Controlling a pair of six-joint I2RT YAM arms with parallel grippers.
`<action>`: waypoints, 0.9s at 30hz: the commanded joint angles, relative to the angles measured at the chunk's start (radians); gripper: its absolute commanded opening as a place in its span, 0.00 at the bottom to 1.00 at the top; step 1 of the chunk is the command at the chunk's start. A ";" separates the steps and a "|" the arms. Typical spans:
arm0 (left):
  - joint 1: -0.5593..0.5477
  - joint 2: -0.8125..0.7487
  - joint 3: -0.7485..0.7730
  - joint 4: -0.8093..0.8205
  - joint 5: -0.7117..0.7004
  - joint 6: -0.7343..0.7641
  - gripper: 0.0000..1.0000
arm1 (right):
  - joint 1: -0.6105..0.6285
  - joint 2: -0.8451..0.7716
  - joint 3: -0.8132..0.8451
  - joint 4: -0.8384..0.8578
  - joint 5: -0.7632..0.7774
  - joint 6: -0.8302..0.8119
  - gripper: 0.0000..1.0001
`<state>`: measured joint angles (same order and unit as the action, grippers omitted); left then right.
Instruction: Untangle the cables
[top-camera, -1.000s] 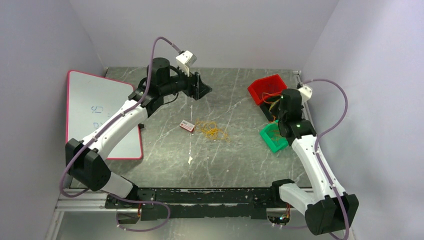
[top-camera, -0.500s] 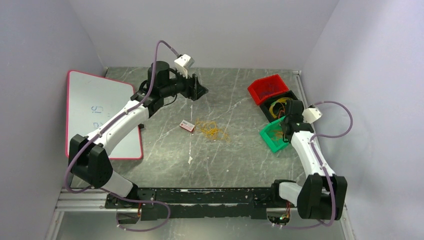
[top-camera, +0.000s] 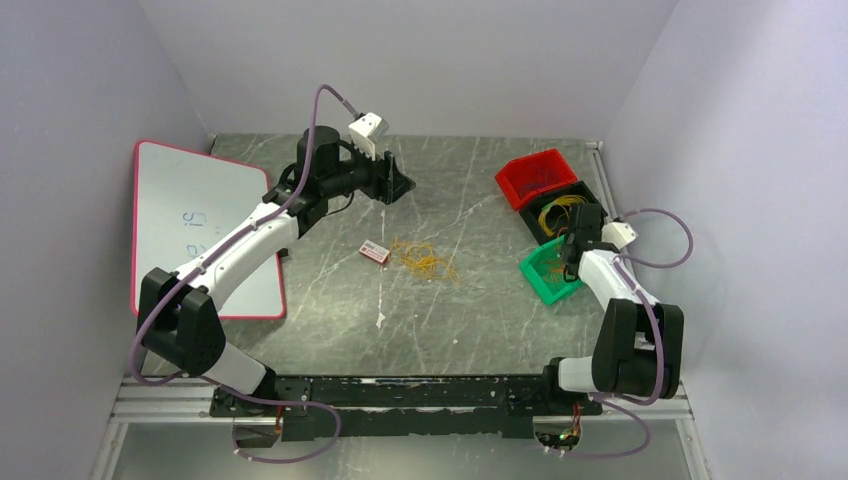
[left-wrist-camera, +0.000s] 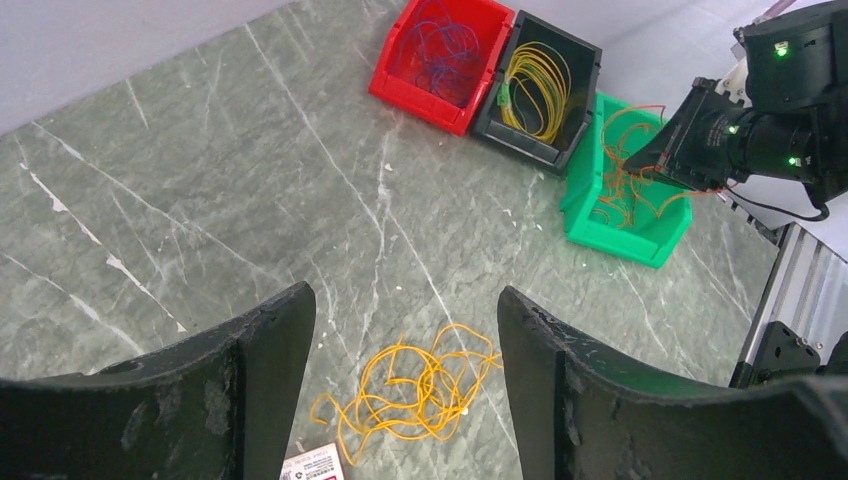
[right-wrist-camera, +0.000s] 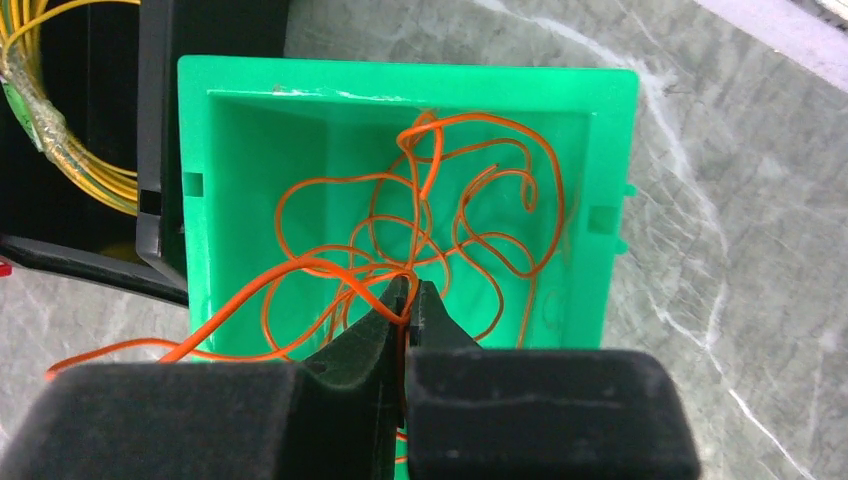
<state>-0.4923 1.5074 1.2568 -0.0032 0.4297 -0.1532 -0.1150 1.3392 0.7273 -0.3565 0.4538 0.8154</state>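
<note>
"Where were the cables (left-wrist-camera: 420, 385)?"

"One loose bunch lay on the table (left-wrist-camera: 200, 200), just below the left gripper (left-wrist-camera: 405, 300). Its fingers were spread wide and held nothing. More orange cable (right-wrist-camera: 440, 200) sat curled in the green bin (right-wrist-camera: 400, 75)."

"And the right gripper (right-wrist-camera: 410, 295)?"

"Its fingers were pressed together over that bin, pinching an orange strand."

"How would the cables feel?"

"Very light, thin and floppy. They would snag on each other, so grab one strand at a free loop, not the knot."

"Was there room?"

"Lots of bare table in the middle. The bin walls stood close, and the black bin (left-wrist-camera: 540, 85) sat just beside, maybe touching; I could not tell."
</note>
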 joint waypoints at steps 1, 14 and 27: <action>0.008 -0.017 -0.009 0.040 -0.013 0.018 0.72 | -0.014 0.011 0.024 0.066 -0.022 -0.039 0.00; 0.008 -0.023 -0.013 0.036 -0.016 0.025 0.71 | -0.025 -0.018 0.049 0.044 -0.037 -0.061 0.50; 0.008 -0.011 -0.010 0.035 -0.006 0.020 0.71 | -0.026 -0.176 0.130 -0.103 -0.023 -0.123 0.73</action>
<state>-0.4923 1.5074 1.2507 -0.0029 0.4248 -0.1448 -0.1295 1.2076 0.8669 -0.3794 0.4164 0.6971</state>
